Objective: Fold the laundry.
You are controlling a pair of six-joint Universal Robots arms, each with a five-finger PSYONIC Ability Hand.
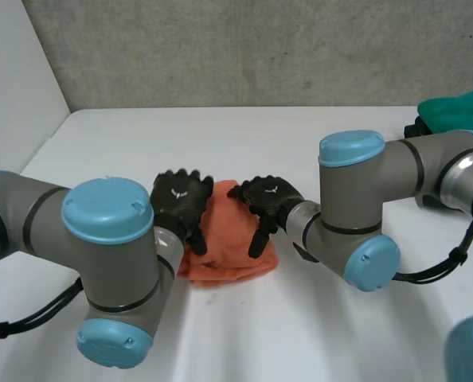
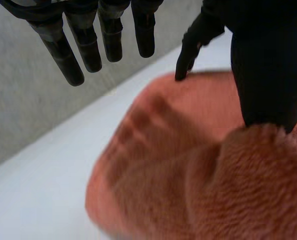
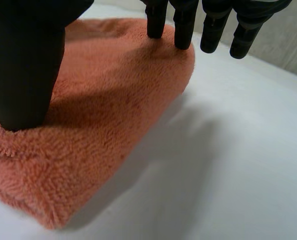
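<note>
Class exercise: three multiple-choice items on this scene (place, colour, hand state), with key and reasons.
1. Where does the folded orange terry towel lie?
A) on the white table, under both hands
B) in a basket
C) on a shelf
2. What colour is the crumpled cloth at the table's far right?
A) yellow
B) green
C) white
3. How are the right hand's fingers?
A) fisted
B) round a cup
C) straight, tips on the towel
Key: 1 A, the left hand and right hand are over it; 2 B, plainly green; 3 C, the right wrist view shows them straight.
</note>
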